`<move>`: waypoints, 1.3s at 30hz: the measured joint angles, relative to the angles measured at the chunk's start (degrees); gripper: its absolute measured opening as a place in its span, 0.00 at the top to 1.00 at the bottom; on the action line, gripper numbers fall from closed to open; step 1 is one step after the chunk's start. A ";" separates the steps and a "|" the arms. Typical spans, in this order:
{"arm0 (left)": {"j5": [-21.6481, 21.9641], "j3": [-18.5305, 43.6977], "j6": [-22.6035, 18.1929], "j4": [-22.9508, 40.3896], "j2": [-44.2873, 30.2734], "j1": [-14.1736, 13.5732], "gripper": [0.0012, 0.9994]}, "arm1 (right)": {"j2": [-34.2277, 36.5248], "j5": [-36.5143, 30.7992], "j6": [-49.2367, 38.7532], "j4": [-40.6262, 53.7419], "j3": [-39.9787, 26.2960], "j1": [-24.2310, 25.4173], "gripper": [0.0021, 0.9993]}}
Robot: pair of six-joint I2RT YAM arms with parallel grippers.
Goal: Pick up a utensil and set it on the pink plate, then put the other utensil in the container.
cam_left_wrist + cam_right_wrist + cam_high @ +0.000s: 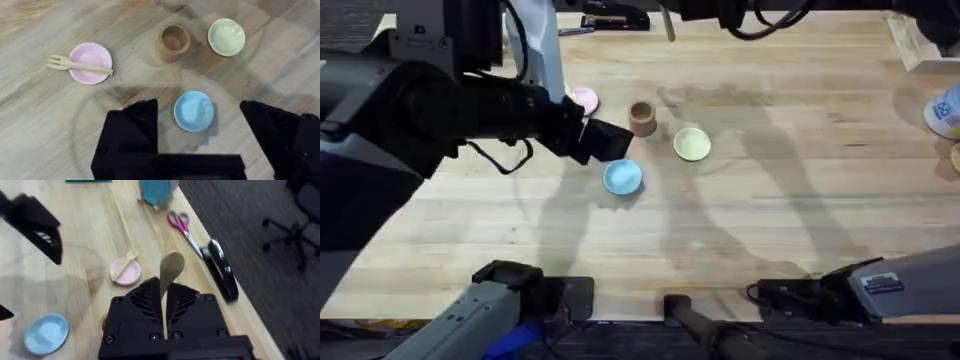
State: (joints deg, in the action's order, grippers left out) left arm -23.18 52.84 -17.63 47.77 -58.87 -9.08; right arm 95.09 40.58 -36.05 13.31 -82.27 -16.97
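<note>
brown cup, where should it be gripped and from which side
Probably come straight down from above and close the jaws across the outer wall just below the rim. The brown cup stands upright, round, mouth open, with bare table around it, apart from the pink plate, the blue plate and the yellow-green plate.

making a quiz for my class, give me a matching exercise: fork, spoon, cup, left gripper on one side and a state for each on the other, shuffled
Things:
1. fork
2. spoon
3. cup
4. left gripper

States:
A. empty, standing on the table between two plates
B. open, above the blue plate
C. lying across the pink plate
D. clamped in the right gripper

Pairs: 1-C, 2-D, 3-A, 4-B
</note>
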 joint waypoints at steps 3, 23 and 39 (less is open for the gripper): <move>0.00 0.00 0.00 -0.02 0.00 0.00 0.00 | -0.04 3.85 0.22 -4.90 2.20 0.23 0.97; 0.00 0.00 0.00 0.00 0.02 0.00 0.00 | -0.11 22.14 4.35 -30.24 19.36 3.65 0.97; 0.00 0.00 0.00 -0.02 0.00 0.00 0.00 | 4.48 27.78 4.36 -38.81 19.45 3.21 0.97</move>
State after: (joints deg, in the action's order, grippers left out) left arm -23.18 52.84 -17.63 47.75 -58.87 -9.08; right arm 99.57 68.36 -31.69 -25.50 -62.83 -13.76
